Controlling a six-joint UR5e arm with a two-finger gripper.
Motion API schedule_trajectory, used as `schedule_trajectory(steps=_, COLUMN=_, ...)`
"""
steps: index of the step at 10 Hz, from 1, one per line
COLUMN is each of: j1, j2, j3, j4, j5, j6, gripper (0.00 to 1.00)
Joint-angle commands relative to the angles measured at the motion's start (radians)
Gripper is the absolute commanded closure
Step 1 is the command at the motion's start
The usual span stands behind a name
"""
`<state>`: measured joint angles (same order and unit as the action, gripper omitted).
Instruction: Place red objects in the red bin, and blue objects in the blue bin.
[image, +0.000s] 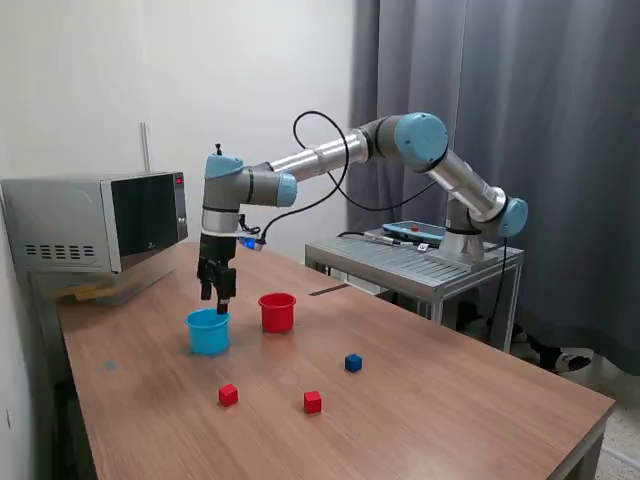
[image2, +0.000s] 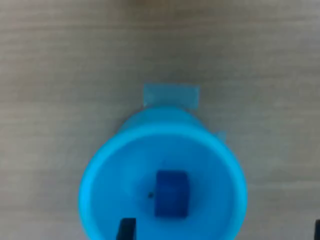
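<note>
While the claw (image: 218, 297) hangs just above the blue cup (image: 208, 332), its fingers stand apart and hold nothing; the wrist view shows one blue cube (image2: 171, 194) lying on the floor of that cup, directly under the claw. Left to right in the exterior view, the blue cup comes first, straight below the claw; the red cup (image: 277, 312) stands just beside it, toward the exterior view's right of the claw, and looks empty as far as can be seen. On the surface (image: 450, 400), nearer the camera than the claw, lie a red cube (image: 228, 394), almost straight out from the claw, then a second red cube (image: 312, 401) and, farthest to the exterior view's right, the other blue cube (image: 353, 363), all well apart from the claw. One cube of four is sorted, I judge. Any next pick calls for the claw to lift clear of the rim and travel toward the camera side.
</note>
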<state>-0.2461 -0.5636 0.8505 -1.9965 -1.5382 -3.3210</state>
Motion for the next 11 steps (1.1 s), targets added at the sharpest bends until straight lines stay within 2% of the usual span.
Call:
schedule_trajectory(steps=1, j1=0.045, j2=-0.051, j3=0.129, j4=0.002, j5=0.0, j6=0.005, gripper=0.0)
schedule_trajectory(steps=3, j1=0.085, j2=-0.181, j3=0.308, j4=0.005, j5=0.0, j6=0.005, gripper=0.0)
schedule_trajectory(steps=6, j1=0.157, j2=-0.324, j3=0.439, j4=0.01, j5=0.0, j6=0.006, gripper=0.0)
schedule_trajectory(steps=9, j1=0.278, j2=-0.343, j3=0.576, j4=-0.002, j5=0.003, j6=0.035, gripper=0.0)
schedule_trajectory(steps=10, j1=0.3, j2=-0.341, j3=0.625, j4=-0.024, j5=0.029, j6=0.038, gripper=0.0)
schedule_trajectory(steps=11, j1=0.326, j2=-0.34, j3=0.66, j4=-0.051, j5=0.102, j6=0.04, gripper=0.0)
